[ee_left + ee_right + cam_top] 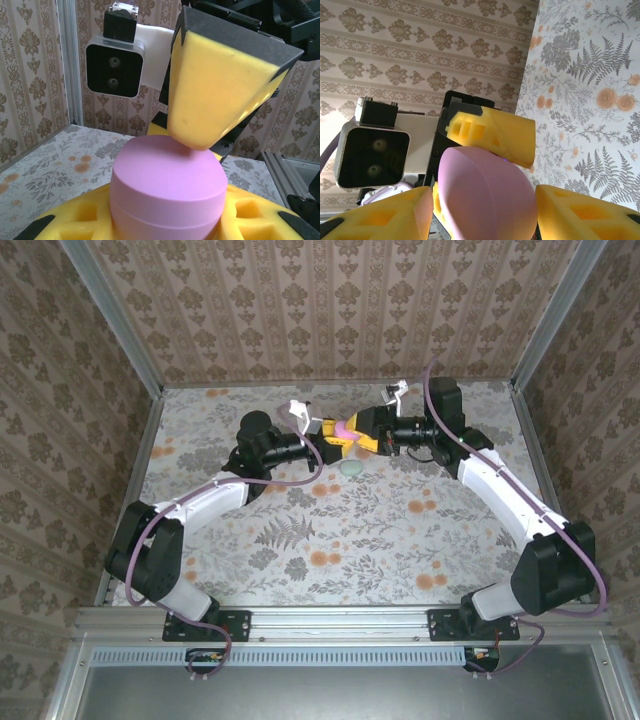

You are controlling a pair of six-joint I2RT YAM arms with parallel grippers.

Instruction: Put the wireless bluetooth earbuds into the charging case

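Note:
A pink rounded charging case [343,428] is held in the air over the back middle of the table, its lid closed along a visible seam [167,187]. My left gripper [333,437] is shut on it, its yellow foam fingers [70,222] hugging both sides. My right gripper [357,430] comes from the opposite side, and its fingers [395,215] flank the case [487,195]. One right fingertip [200,135] presses on the top of the lid. One left finger [492,132] lies against the case's far side. The earbuds are out of view.
A small pale grey-green oval object [352,468] lies on the floral tabletop just below the two grippers; I cannot tell what it is. Patterned walls with metal posts [150,390] close in the table on three sides. The arms' bases are bolted to the near rail [330,620].

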